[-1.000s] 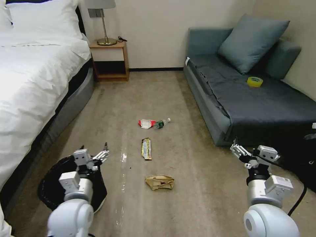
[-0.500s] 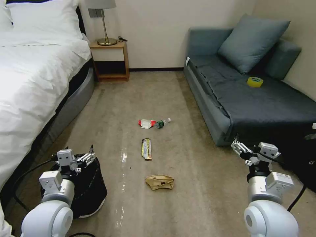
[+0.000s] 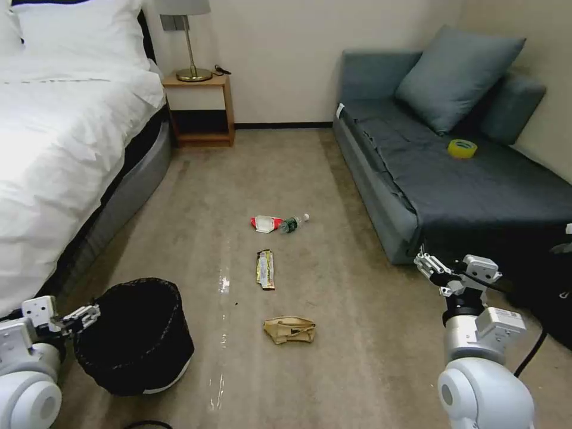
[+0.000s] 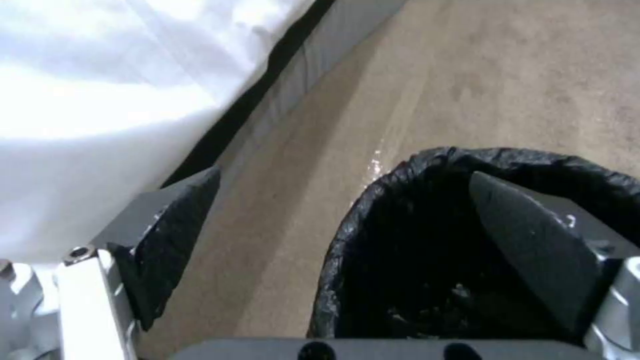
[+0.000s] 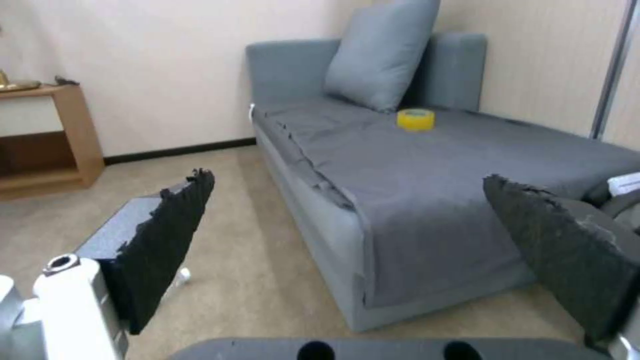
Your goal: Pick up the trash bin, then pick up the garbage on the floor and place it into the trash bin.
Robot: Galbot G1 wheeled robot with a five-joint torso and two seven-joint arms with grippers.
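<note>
Carpeted bedroom floor, left tool (image 4: 347, 255) spread wide straddling trash bin (image 3: 140, 333) rim, right tool (image 3: 430, 266) open, empty.

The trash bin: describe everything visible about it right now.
The trash bin is a round bin lined with a crinkled black plastic bag that folds over its rim, with a whitish base showing at the bottom edge. It stands upright on the beige carpet near the bed, its mouth open and its inside dark. The left gripper is at the rim on the bed side, jaws open and straddling the edge: in the left wrist view one finger is over the inside, the other outside. It is not yet clamped.
</note>
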